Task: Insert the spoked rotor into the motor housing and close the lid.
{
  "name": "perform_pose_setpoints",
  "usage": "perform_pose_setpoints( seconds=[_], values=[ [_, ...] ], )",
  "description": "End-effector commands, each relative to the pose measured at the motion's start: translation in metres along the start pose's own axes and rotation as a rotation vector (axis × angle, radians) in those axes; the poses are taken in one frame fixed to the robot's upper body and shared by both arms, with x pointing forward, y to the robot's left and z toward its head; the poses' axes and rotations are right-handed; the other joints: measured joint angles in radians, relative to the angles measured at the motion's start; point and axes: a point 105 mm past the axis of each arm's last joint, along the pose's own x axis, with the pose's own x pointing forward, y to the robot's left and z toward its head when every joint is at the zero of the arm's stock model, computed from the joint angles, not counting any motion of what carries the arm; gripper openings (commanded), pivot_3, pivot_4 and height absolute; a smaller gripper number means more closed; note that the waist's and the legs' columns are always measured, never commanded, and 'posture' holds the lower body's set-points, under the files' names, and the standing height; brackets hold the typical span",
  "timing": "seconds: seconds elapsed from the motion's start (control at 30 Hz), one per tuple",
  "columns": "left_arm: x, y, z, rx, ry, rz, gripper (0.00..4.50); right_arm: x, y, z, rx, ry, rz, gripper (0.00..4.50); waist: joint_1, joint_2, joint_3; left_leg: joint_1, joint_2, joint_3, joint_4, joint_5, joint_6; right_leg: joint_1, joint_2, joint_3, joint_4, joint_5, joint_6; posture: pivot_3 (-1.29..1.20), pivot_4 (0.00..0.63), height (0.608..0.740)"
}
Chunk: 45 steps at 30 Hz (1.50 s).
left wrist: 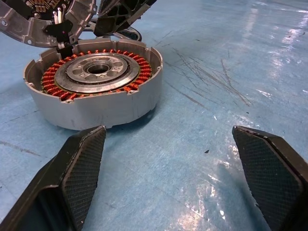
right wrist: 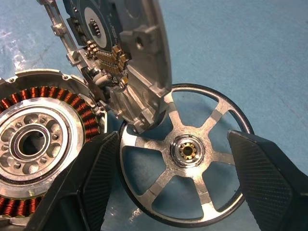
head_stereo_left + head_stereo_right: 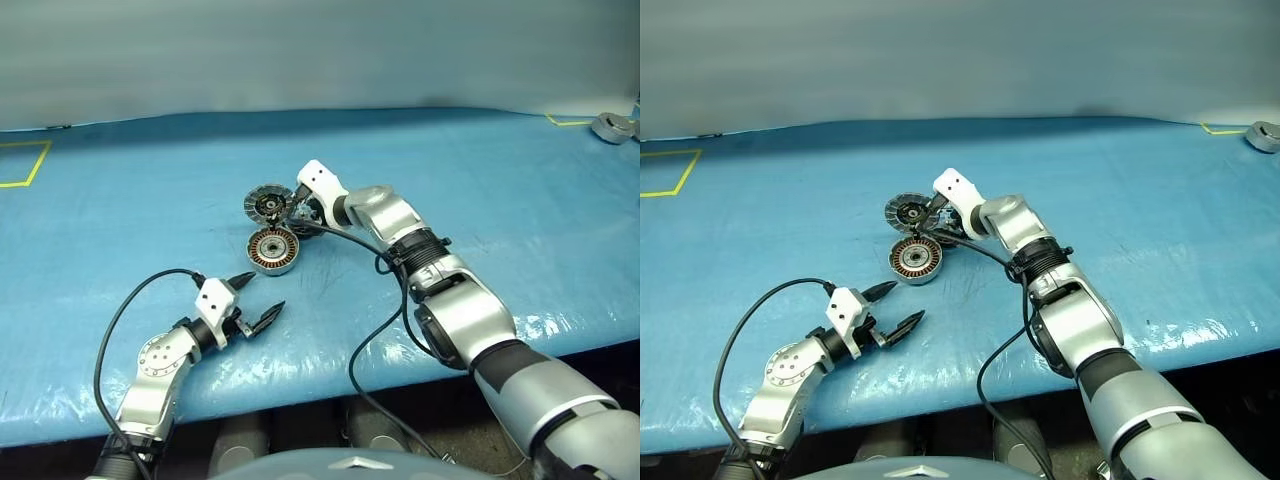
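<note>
Both grippers, left and right, gape empty; no legible writing.

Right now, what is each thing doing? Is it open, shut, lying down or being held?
Motor housing: flat on the blue table, open, copper windings showing, no rotor inside.
Lid: swung up on its hinge, inner face showing.
Spoked rotor: lying flat on the table beside the housing, partly under the lid's edge, not held.
Right gripper: fingers open on either side of the rotor.
Left gripper: fingers open, holding nothing.

spoked rotor beside motor housing, lid behind
</note>
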Motion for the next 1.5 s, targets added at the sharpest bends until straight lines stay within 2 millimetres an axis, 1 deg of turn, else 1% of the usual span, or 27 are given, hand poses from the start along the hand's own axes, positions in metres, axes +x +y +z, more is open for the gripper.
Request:
perform_pose_setpoints(
  seconds=[0.03, 0.17, 0.3, 0.4, 0.73, 0.83, 0.97, 1.03, 1.23, 1.33, 1.4, 1.5],
  values=[
    [0.002, 0.000, 0.007, 0.026, -0.032, -0.003, 4.50, -0.002, -0.003, 0.002, -0.044, -0.006, -0.019, 3.83, 0.000, 0.000, 0.000, 0.000, 0.000, 0.000, 0.000, 0.000, 0.000, 0.000, 0.000, 0.000, 0.000, 0.000, 0.000, 0.00, 0.150, 0.740],
    [0.002, -0.001, 0.007, 0.020, -0.034, -0.015, 4.50, -0.003, -0.008, -0.011, -0.094, 0.044, -0.041, 3.83, 0.000, 0.000, 0.000, 0.000, 0.000, 0.000, 0.000, 0.000, 0.000, 0.000, 0.000, 0.000, 0.000, 0.000, 0.000, 0.00, 0.150, 0.740],
    [0.003, -0.003, 0.007, 0.017, -0.036, -0.040, 4.50, -0.003, -0.012, -0.017, -0.147, 0.070, -0.058, 3.83, 0.000, 0.000, 0.000, 0.000, 0.000, 0.000, 0.000, 0.000, 0.000, 0.000, 0.000, 0.000, 0.000, 0.000, 0.000, 0.00, 0.150, 0.740],
    [0.003, -0.003, 0.008, 0.024, -0.039, -0.047, 4.50, -0.002, -0.011, -0.018, -0.123, 0.066, -0.053, 3.83, 0.000, 0.000, 0.000, 0.001, 0.000, 0.000, 0.000, 0.000, 0.000, 0.000, 0.000, 0.000, 0.000, 0.000, 0.000, 0.00, 0.150, 0.740],
    [0.004, 0.000, 0.020, -0.020, -0.097, -0.041, 4.50, 0.004, 0.004, -0.021, -0.144, 0.063, 0.016, 3.83, 0.000, 0.000, 0.000, 0.002, 0.000, 0.000, 0.000, 0.000, 0.000, 0.001, 0.000, 0.000, 0.001, 0.000, 0.000, 0.00, 0.150, 0.740],
    [0.004, 0.000, 0.022, -0.041, -0.107, -0.043, 4.50, 0.005, 0.011, -0.024, -0.156, 0.060, 0.049, 3.23, -0.001, 0.000, 0.000, 0.002, 0.000, 0.000, 0.000, 0.000, 0.000, 0.001, 0.000, 0.000, 0.001, 0.000, 0.000, 0.00, 0.150, 0.740],
    [0.004, -0.001, 0.023, -0.035, -0.101, -0.055, 4.50, 0.004, 0.014, -0.028, -0.161, 0.067, 0.062, 1.88, 0.000, 0.000, 0.000, 0.002, 0.000, -0.001, 0.000, 0.000, 0.000, 0.001, 0.000, 0.000, 0.001, 0.000, 0.000, 0.00, 0.150, 0.740],
    [0.004, -0.001, 0.024, -0.038, -0.105, -0.059, 4.50, 0.003, 0.015, -0.031, -0.165, 0.076, 0.069, 1.35, 0.001, -0.001, -0.001, 0.002, 0.000, -0.001, 0.001, 0.000, 0.000, 0.002, 0.000, 0.000, 0.001, 0.000, 0.000, 0.00, 0.150, 0.740],
    [0.005, -0.001, 0.029, -0.039, -0.123, -0.063, 4.50, 0.000, 0.012, -0.034, -0.159, 0.088, 0.056, 1.31, 0.002, 0.000, -0.001, 0.003, 0.000, -0.001, 0.001, 0.000, 0.000, 0.003, 0.000, 0.000, 0.001, 0.000, 0.000, 0.00, 0.150, 0.740],
    [0.005, -0.001, 0.030, -0.028, -0.125, -0.066, 4.50, -0.004, 0.005, -0.039, -0.142, 0.110, 0.007, 1.31, 0.004, 0.000, -0.001, 0.003, 0.000, -0.001, 0.001, 0.000, 0.000, 0.003, 0.000, 0.000, 0.001, 0.000, 0.000, 0.00, 0.150, 0.740],
    [0.005, 0.000, 0.031, -0.026, -0.127, -0.064, 4.50, -0.009, -0.002, -0.044, -0.129, 0.131, -0.049, 1.31, 0.007, 0.000, -0.001, 0.003, 0.000, -0.001, 0.001, 0.000, 0.000, 0.003, 0.000, 0.000, 0.001, 0.000, 0.000, 0.00, 0.150, 0.740],
    [0.004, -0.001, 0.032, -0.019, -0.127, -0.066, 4.50, -0.021, -0.021, -0.054, -0.113, 0.197, -0.194, 1.31, 0.013, 0.000, -0.001, 0.003, 0.000, -0.001, 0.001, 0.000, 0.000, 0.003, -0.001, 0.000, 0.001, 0.000, 0.000, 0.00, 0.150, 0.740]
  ],
)
